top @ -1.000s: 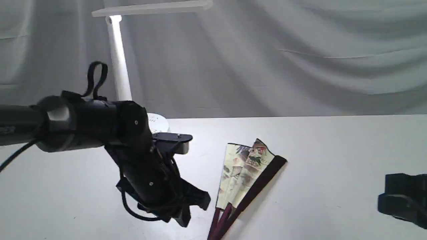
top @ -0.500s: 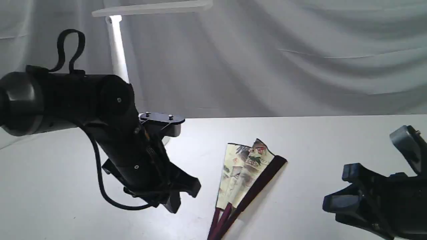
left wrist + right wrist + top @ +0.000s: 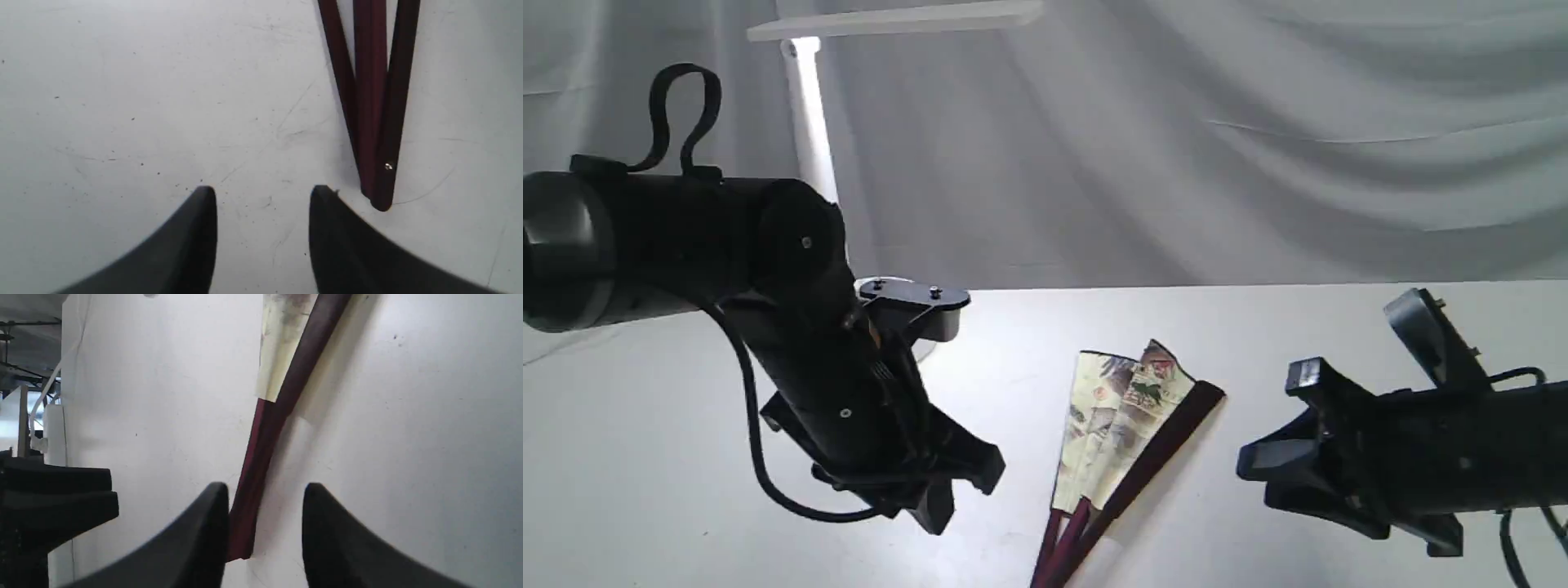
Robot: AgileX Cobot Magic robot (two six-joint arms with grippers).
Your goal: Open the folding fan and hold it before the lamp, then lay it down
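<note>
Nearest the lens in the exterior view, the left gripper [image 3: 964,494] hangs at lower left. Its jaws are moderately apart and empty, and its wrist view shows only bare table [image 3: 1339,343] between them. The right gripper [image 3: 1255,482] sits at lower right, jaws likewise parted and clasping nothing.

The folding fan [image 3: 1119,425] lies flat and only partly spread, so the thin ribs leave little for a finger to get under. A jaw coming down on them would probably skid the fan or swing it about its rivet. If the left claw closed where it stands, I judge it would meet nothing, since the rivet end lies just outside one finger, not between the two. If the right claw caught the paper instead of the dark outer rib, the pleats could crease or tear. Farther back, the lamp [image 3: 809,122] stands at upper left with the left arm's bulk in front of its stem. A careless lift could knock it.

The fan lies between the two claws, low in the centre of the frame. Its rib end runs off the bottom edge and the leaf opens toward the upper right. It is near both claws. In the right wrist view the rib end shows in the gap, close to one finger, though depth there cannot be told.
</note>
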